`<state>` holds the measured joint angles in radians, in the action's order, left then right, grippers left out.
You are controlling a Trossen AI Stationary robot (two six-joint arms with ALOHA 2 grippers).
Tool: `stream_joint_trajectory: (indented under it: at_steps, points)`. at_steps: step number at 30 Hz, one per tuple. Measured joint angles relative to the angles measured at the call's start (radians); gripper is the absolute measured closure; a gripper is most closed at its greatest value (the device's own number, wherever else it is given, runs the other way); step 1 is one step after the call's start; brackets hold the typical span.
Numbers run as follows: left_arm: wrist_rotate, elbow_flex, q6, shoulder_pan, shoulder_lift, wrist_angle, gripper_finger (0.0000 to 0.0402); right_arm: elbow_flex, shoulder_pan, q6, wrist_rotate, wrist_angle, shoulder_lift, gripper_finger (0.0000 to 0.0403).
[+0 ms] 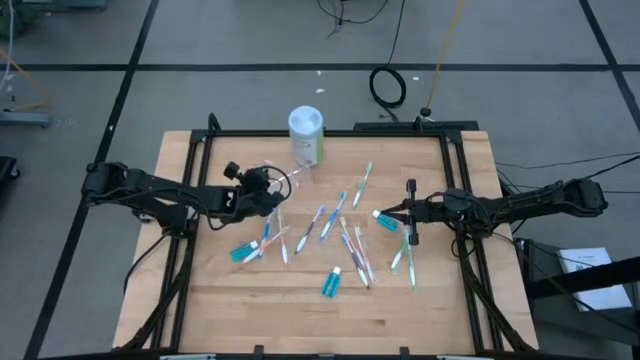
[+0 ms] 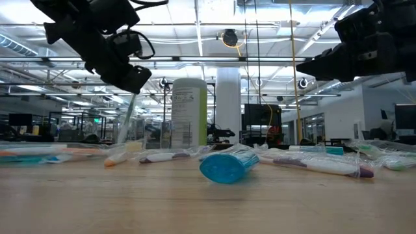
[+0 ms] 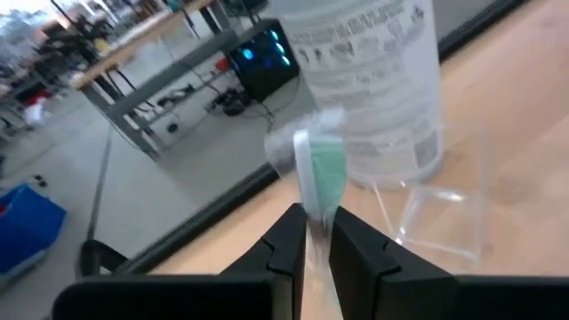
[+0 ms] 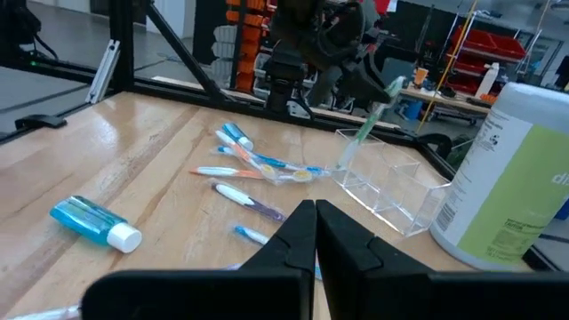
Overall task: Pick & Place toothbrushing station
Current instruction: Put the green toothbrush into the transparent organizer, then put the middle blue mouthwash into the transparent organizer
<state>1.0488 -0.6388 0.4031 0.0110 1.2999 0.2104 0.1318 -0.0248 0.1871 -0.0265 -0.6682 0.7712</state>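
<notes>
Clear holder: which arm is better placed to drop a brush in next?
Left. Its hand is shut on a green toothbrush right above the clear holder by the canister. The right hand is empty, over the scattered brushes.

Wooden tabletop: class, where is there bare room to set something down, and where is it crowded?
Bare: the wooden tabletop's near strip below the lone teal toothpaste tube, and both near corners. Crowded: the middle, strewn with pastel toothbrushes, up to the white-capped canister.
</notes>
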Motion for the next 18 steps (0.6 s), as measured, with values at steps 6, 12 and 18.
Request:
stream_joint_trajectory:
  at_steps: [6, 12, 18]
  points:
    - [-0.031, 0.0, -0.008, -0.021, 0.001, 0.008, 0.0304, 0.0, 0.0, -0.03, 0.0, 0.006, 0.0, 0.0399]
    - [-0.022, 0.0, -0.009, -0.023, -0.014, 0.054, 0.0246, 0.0, 0.0, -0.037, 0.0, 0.006, 0.0, 0.0399]
    - [-0.05, 0.001, -0.004, 0.013, -0.136, 0.061, 0.0228, 0.0, 0.0, -0.056, 0.0, 0.008, 0.0, 0.0399]
